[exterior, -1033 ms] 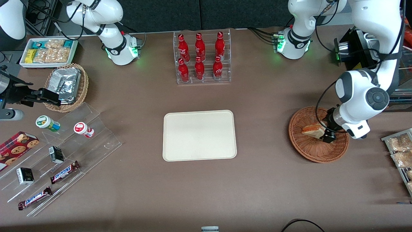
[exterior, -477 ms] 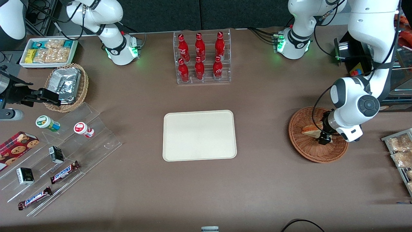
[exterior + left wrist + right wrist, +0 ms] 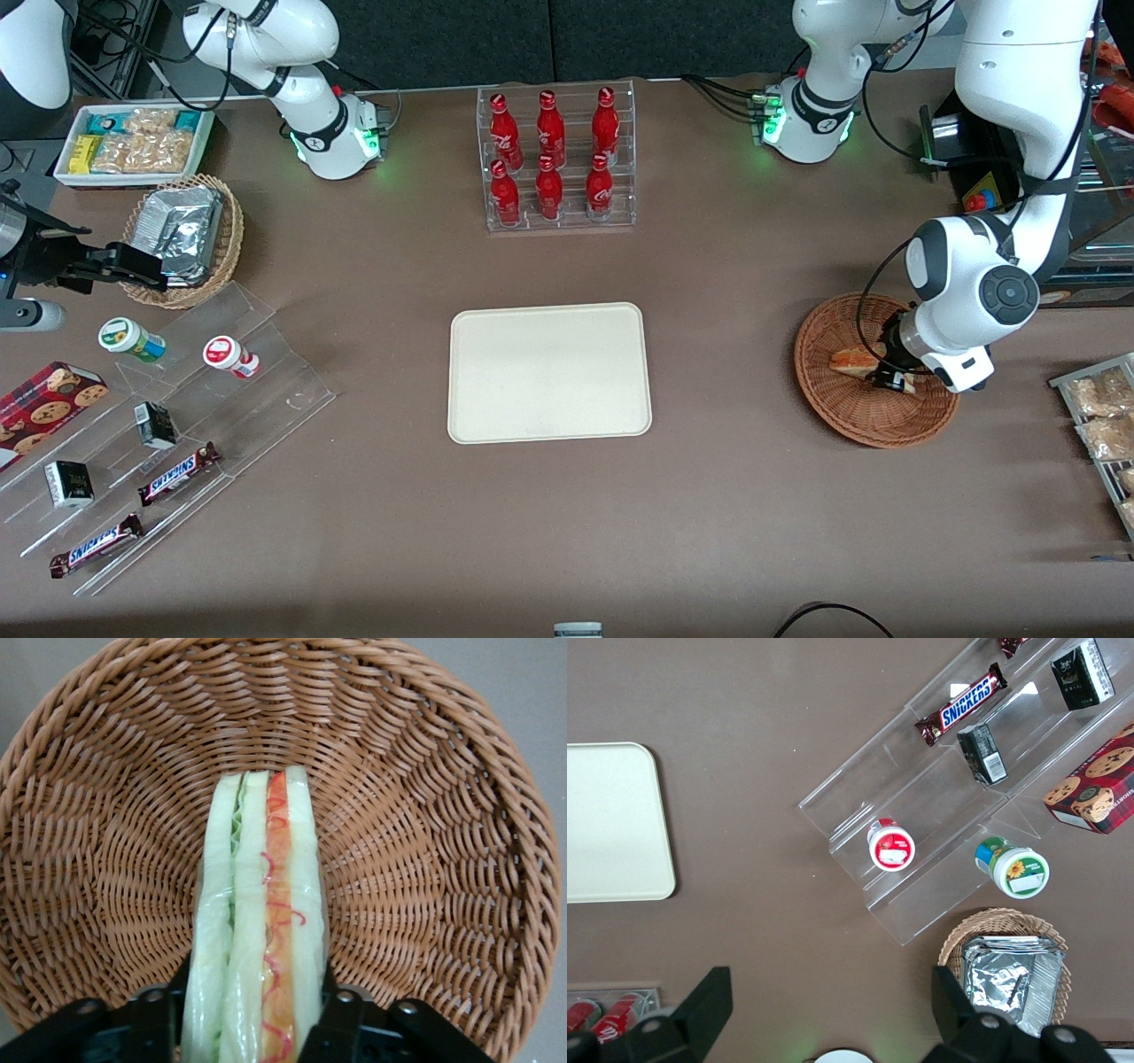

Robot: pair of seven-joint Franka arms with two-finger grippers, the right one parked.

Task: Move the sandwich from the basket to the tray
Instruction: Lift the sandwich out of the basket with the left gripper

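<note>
The left arm's gripper (image 3: 257,1014) is lowered into the basket (image 3: 842,416), its jaws set either side of the sandwich (image 3: 257,930), apparently pressing its bread faces. The sandwich stands on edge, its long axis running straight away from the jaws. The tray (image 3: 549,372) lies well apart on the brown tabletop (image 3: 726,496), toward the parked arm.

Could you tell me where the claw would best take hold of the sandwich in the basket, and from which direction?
Across the two flat bread faces, coming from above. The sandwich stands on edge in the basket with its filling layers facing up, so its broad faces are free on both sides. The claw already straddles it this way, a finger at each face; pinching the layered edge would likely squash the filling.
</note>
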